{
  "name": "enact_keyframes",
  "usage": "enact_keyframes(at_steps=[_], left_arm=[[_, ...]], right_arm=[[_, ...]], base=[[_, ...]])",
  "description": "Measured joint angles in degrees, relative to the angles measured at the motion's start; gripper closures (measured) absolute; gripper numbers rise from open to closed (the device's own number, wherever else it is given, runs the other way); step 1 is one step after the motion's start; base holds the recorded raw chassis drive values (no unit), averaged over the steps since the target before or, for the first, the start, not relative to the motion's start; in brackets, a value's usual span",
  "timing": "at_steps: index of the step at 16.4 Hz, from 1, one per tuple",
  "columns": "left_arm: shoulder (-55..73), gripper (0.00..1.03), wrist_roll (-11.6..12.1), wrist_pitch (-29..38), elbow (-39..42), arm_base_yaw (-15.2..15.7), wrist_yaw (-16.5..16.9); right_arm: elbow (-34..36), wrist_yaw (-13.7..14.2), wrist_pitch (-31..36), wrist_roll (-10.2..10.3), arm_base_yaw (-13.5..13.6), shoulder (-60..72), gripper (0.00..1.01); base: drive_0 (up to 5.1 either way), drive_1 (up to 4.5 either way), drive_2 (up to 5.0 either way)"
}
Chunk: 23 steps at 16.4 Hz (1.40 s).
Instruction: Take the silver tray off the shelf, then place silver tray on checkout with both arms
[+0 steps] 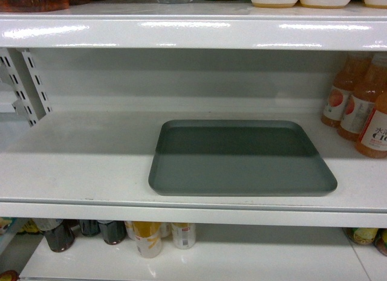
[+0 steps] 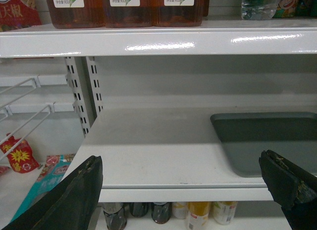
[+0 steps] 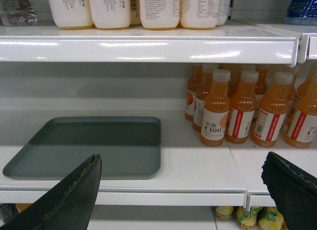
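silver tray [image 1: 242, 160] lying flat on the shelf [image 1: 78, 160], right of centre, near edge close to the front lip. orange juice bottles [image 1: 363, 106] standing at the far right, just beside the tray's right rim but apart from it. left pincer [image 2: 183, 183] spread wide and released, level with the shelf lip, left of the tray [image 2: 272, 141], gripping nothing. right pincer [image 3: 183, 183] likewise released, fingers wide apart, in front of the tray's right corner [image 3: 94, 146] and the bottles [image 3: 242, 109]. dark and yellow bottles [image 1: 145, 235] on the board below.
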<state>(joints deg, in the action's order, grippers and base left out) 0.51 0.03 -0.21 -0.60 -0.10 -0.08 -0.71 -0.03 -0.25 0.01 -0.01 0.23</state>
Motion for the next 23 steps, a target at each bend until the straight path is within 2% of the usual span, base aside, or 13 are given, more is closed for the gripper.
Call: enact_keyframes(at_steps=[21,22,23], left_arm=[[0.0,0.05,0.0,0.0,0.0,0.0,0.0],[1.0,0.05,-0.9,-3.8,-0.9,-1.1,-3.6],[10.2,0.05,-4.7,-12.0,-5.5,-8.2,-17.4]], right_arm=[[0.0,0.0,0.0,0.0,0.0,0.0,0.03],[-0.3,-1.4,-1.6,-0.5,-0.5,0.3,0.03],[-3.1,-10.4,-8.8,-3.0,-3.5,5.6,0.03]], base=[[0.0,0.00,0.0],[0.0,0.00,0.0],[0.0,0.00,0.0]])
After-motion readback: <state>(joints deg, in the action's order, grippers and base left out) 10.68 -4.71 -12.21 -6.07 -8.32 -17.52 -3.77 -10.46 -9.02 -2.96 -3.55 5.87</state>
